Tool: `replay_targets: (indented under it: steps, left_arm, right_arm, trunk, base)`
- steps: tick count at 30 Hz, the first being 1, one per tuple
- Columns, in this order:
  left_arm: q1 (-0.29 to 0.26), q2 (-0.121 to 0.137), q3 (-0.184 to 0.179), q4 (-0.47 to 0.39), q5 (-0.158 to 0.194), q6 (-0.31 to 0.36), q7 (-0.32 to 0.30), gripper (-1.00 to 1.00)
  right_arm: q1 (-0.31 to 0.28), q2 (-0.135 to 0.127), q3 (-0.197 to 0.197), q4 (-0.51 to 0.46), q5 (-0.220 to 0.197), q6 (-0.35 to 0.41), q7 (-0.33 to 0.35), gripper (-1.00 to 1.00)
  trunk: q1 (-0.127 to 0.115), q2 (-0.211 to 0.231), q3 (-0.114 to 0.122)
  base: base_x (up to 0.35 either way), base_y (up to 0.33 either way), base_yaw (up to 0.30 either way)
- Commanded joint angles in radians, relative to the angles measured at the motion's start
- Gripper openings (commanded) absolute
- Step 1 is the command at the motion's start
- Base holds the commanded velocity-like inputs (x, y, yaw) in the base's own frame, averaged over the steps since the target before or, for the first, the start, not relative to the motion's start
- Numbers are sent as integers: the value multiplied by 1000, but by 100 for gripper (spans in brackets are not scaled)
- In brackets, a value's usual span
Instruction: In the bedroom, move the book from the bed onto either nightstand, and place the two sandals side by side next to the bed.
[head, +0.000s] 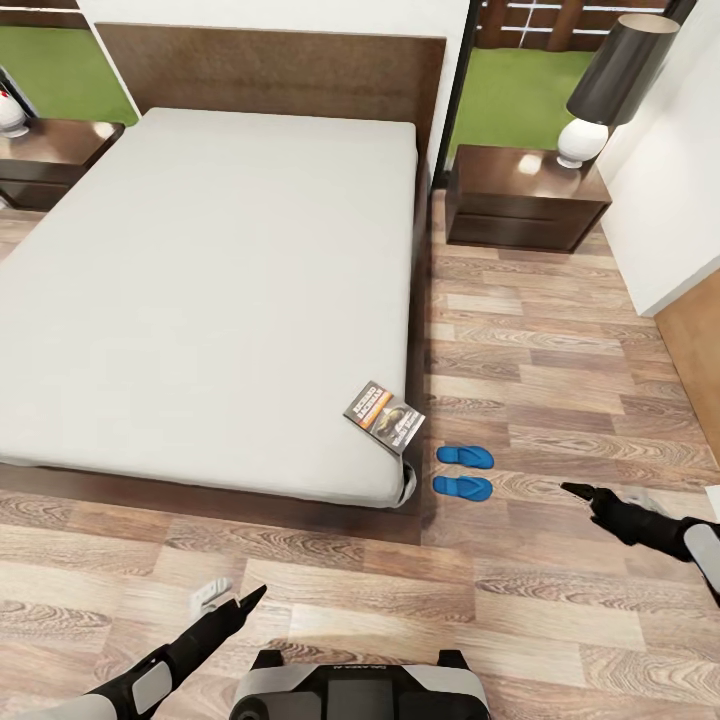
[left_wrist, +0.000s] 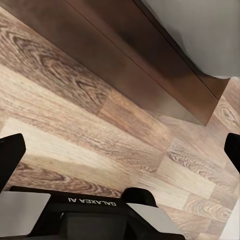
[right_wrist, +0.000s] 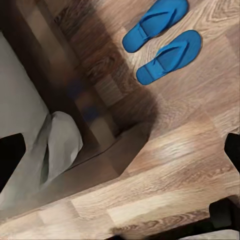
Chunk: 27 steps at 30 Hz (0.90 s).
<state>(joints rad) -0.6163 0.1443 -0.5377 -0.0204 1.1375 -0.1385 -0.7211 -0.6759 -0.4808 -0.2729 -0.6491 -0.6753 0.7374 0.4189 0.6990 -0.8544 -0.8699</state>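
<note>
the two small bright-blue flip-flop sandals (head: 464, 472) lie side by side on the light-brown wood-plank floor (head: 560, 360), just beside the near corner of the large bed with pale grey mattress and dark wooden frame (head: 220, 290). that half of the task looks done, judging by how they lie. the thin dark paperback book with an orange title band (head: 384, 417) rests flat on the mattress at that same corner, close to the edge. it has yet to go onto a nightstand. the low dark reddish-brown nightstand (head: 525, 197) on the right, near the headboard, carries a white-based lamp with a dark shade (head: 600, 90); part of its top is bare. its drawers are shut, contents unseen.

left gripper (head: 245, 600) hangs low over the floor, right gripper (head: 578, 490) near the sandals. in the wrist views each one's fingers sit wide apart with nothing between them.
</note>
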Motion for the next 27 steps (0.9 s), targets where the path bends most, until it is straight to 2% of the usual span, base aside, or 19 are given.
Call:
replay_targets:
  steps: [1, 4, 5, 6, 7, 8, 9, 11, 12, 16, 18, 20, 21, 24, 26, 27]
  left_arm:
    - [0, 0, -8, 0, 4, -7, -1, 100]
    - [0, -3, -8, 0, 4, -7, -1, 100]
    - [0, -4, -8, 0, 4, -7, -1, 100]
    - [0, -5, -8, 0, 4, -7, -2, 100]
    - [0, -5, -8, 1, 3, -7, -2, 100]
    - [0, -6, -8, 1, 4, -7, -3, 100]
    - [0, -6, -8, 1, 4, -7, -3, 100]
    - [0, -6, -8, 0, 4, -7, -3, 100]
    - [0, -6, -8, 0, 3, -7, -4, 100]
    - [0, -6, -8, 0, 2, -7, -5, 100]
    - [0, -6, -9, 0, 2, -6, -6, 100]
    - [0, -8, -9, 0, 2, -6, -7, 100]
    - [0, -9, -9, 0, 2, -6, -7, 100]
    - [0, -22, -10, -1, 2, -5, -7, 100]
    - [0, -25, -10, -1, 2, -5, -8, 100]
    - [0, -26, -10, -1, 2, -5, -8, 100]
  right_arm:
    - [-4, 0, -4, -7, -14, 32, 4, 100]
    - [-15, 2, -3, -68, -151, 151, 23, 100]
    - [-16, 2, -3, -79, -177, 163, 24, 100]
    - [-17, 2, -3, -108, -241, 191, 27, 100]
    - [-18, 2, -2, -115, -258, 199, 28, 100]
    - [-18, 3, -1, -130, -294, 215, 31, 100]
    - [-19, 3, 0, -135, -307, 221, 37, 100]
    - [-19, 11, 12, -135, -318, 225, 48, 100]
    - [-19, 27, 31, -134, -320, 226, 54, 100]
    - [-17, 121, 132, -138, -321, 220, 63, 100]
    - [-16, 156, 146, -138, -321, 218, 64, 100]
    - [-15, 201, 153, -138, -321, 216, 64, 100]
    - [-15, 211, 154, -138, -321, 216, 64, 100]
    - [-15, 273, 167, -138, -319, 215, 64, 100]
    - [-15, 322, 200, -142, -319, 215, 64, 100]
    - [-14, 329, 211, -143, -319, 215, 64, 100]
  trunk:
    - [0, -1, -1]
    - [0, -1, -1]
    - [0, -1, -1]
    - [0, -1, -1]
    - [0, -1, -1]
    - [0, -1, -1]
    - [0, -1, -1]
    - [0, -1, -1]
    - [0, -1, -1]
    - [0, -1, -1]
    - [0, -1, -1]
    - [0, -1, -1]
    - [0, -1, -1]
    - [0, -1, -1]
    - [0, -1, -1]
    - [0, -1, -1]
  base:
    - [0, 0, 0]
    - [0, 0, 0]
    - [0, 0, 0]
    - [0, 0, 0]
    - [0, 0, 0]
    - [0, 0, 0]
    - [0, 0, 0]
    - [0, 0, 0]
    - [0, 0, 0]
    - [0, 0, 0]
    - [0, 0, 0]
    - [0, 0, 0]
    - [0, 0, 0]
    - [0, 0, 0]
    - [0, 0, 0]
    - [0, 0, 0]
